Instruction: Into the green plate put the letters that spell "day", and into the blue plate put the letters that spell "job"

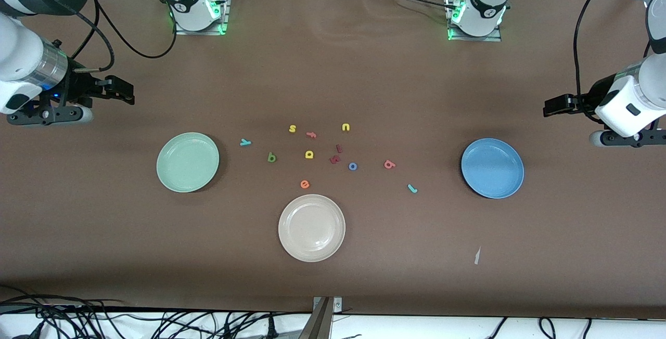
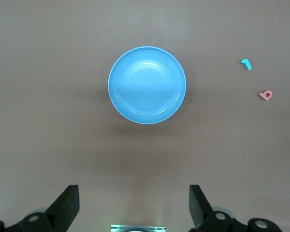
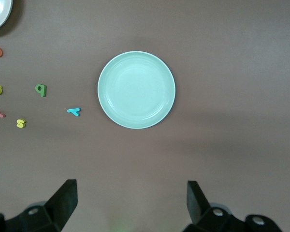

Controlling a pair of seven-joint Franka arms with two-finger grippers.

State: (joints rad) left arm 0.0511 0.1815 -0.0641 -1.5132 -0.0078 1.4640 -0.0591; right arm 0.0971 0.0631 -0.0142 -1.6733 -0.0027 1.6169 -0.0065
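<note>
Two robot arms wait over a brown bench (image 1: 333, 287) strewn with small letters and three plates.

Front view: near the bench's middle lie the green d (image 1: 271, 157), yellow a (image 1: 309, 154), teal y (image 1: 245, 142), blue o (image 1: 353, 166), coral b (image 1: 389, 164) and teal j (image 1: 412, 188). The green plate (image 1: 188, 161) sits toward the right arm's end, the blue plate (image 1: 492, 168) toward the left arm's end, both empty.
Left wrist view: the left pincer (image 2: 134, 205) hangs released above bare bench beside the blue plate (image 2: 147, 85).
Right wrist view: the right pincer (image 3: 132, 203) hangs released beside the green plate (image 3: 136, 90).
</note>
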